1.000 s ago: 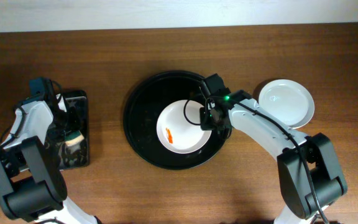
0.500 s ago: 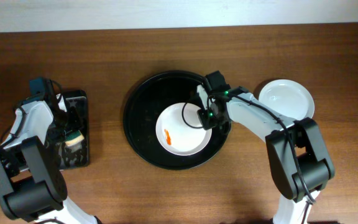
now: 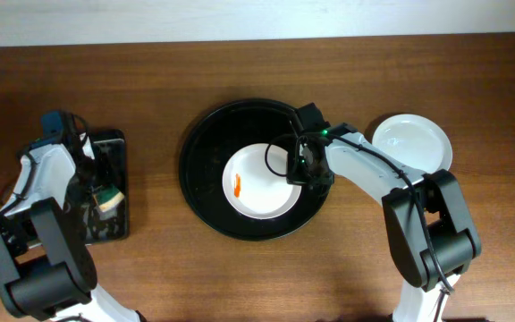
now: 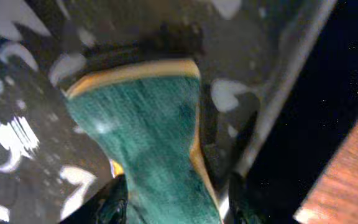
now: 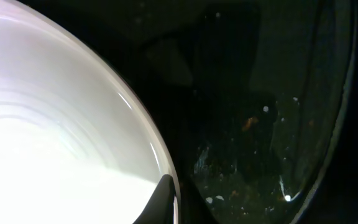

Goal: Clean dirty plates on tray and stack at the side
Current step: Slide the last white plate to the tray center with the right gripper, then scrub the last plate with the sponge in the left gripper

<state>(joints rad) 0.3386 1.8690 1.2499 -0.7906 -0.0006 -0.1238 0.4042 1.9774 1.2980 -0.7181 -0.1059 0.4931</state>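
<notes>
Centrally, glossy round plate (image 3: 262, 192) occupies rimmed tray (image 3: 202, 179).

You have one plate (image 3: 256, 195) lying in the tray (image 3: 202, 143) mid-desk (image 3: 240, 72). A second plate (image 3: 414, 148) (perhaps a stack) sits to its right. The sponge tray (image 3: 113, 148), holding the sponge (image 3: 105, 199), lies well to the left.

Left wrist: sponge (image 4: 145, 137) blurred, lower end cut off by the frame edge. Only the tips of the left gripper (image 4: 174, 205) fingers (image 4: 114, 202) show, closing around it. Overhead: left arm (image 3: 47, 174) covers part of the sponge tray (image 3: 114, 152). Right gripper (image 3: 296, 168) hides the right rim of the plate (image 3: 256, 190) on the tray (image 3: 199, 179); can't tell if it clamps the rim. Right wrist: plate washed out, cut off left and bottom. Two dark fingertips (image 5: 161, 202) at the bottom edge, one each side of the rim.
</notes>
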